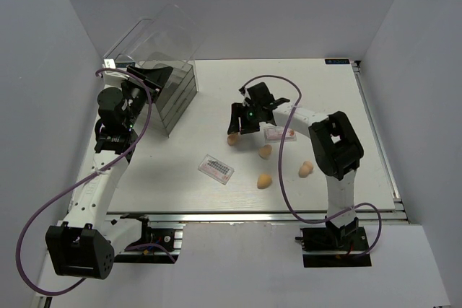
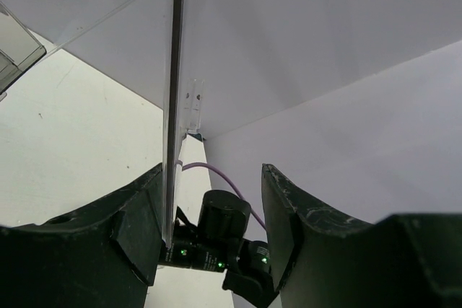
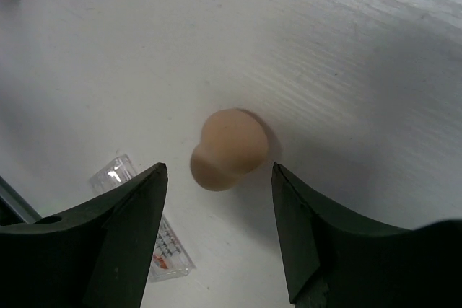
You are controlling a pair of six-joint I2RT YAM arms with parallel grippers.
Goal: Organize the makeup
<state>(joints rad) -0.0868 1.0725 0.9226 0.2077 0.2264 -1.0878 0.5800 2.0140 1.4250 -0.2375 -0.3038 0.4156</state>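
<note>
Several tan egg-shaped sponges lie on the white table. One sponge (image 1: 232,139) (image 3: 229,149) sits just beyond the tips of my right gripper (image 1: 240,128) (image 3: 219,167), which hangs open over it without touching. Others lie at the middle (image 1: 266,151), the front (image 1: 264,181) and the right (image 1: 306,169). A clear palette (image 1: 279,134) lies beside the right wrist, a second palette (image 1: 216,169) (image 3: 144,229) nearer the front. My left gripper (image 1: 148,77) (image 2: 213,169) is open at the drawer box, the clear lid's edge (image 2: 173,106) against its left finger (image 2: 144,229).
The large clear drawer box (image 1: 177,95) stands at the back left with its lid (image 1: 155,34) tilted up. White walls close in the table on the left, back and right. A metal rail (image 1: 253,216) runs along the near edge.
</note>
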